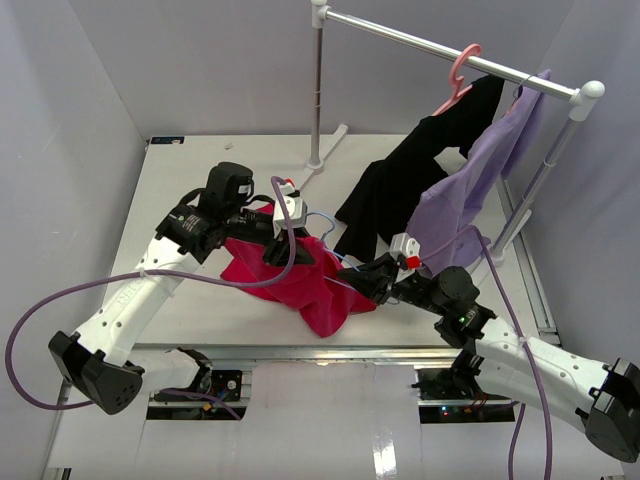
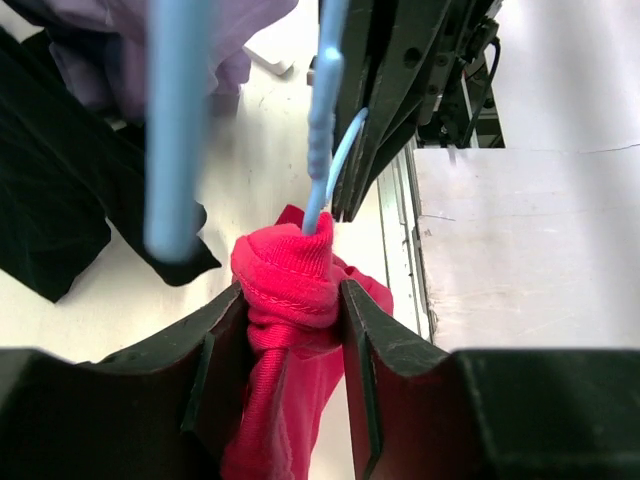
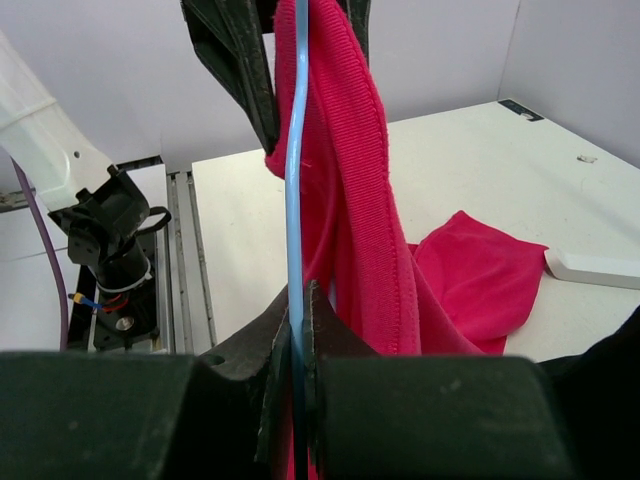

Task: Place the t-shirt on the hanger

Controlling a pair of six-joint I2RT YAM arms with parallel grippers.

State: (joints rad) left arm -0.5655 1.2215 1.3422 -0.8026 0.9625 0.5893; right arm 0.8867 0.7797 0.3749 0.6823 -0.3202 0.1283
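The red t-shirt (image 1: 290, 285) lies crumpled on the white table, with part of it lifted. My left gripper (image 1: 322, 258) is shut on a bunched fold of the t-shirt (image 2: 285, 265); in the left wrist view both fingers (image 2: 225, 340) press against the fabric. The thin light-blue hanger (image 3: 293, 180) is held sideways, pinched between the shut jaws of my right gripper (image 3: 300, 300). The lifted t-shirt (image 3: 355, 200) hangs right beside the wire, and the hanger (image 2: 318, 160) pokes out of the bunched fabric. The two grippers meet over the table's middle, with the right gripper (image 1: 352, 278) just right of the left.
A clothes rack (image 1: 450, 50) stands at the back right. It carries a black garment (image 1: 400, 190) on a pink hanger (image 1: 460, 75) and a lavender garment (image 1: 470, 190). The rack's left post (image 1: 318, 100) rises behind the left gripper. The table's near edge (image 1: 300, 348) lies just below the t-shirt.
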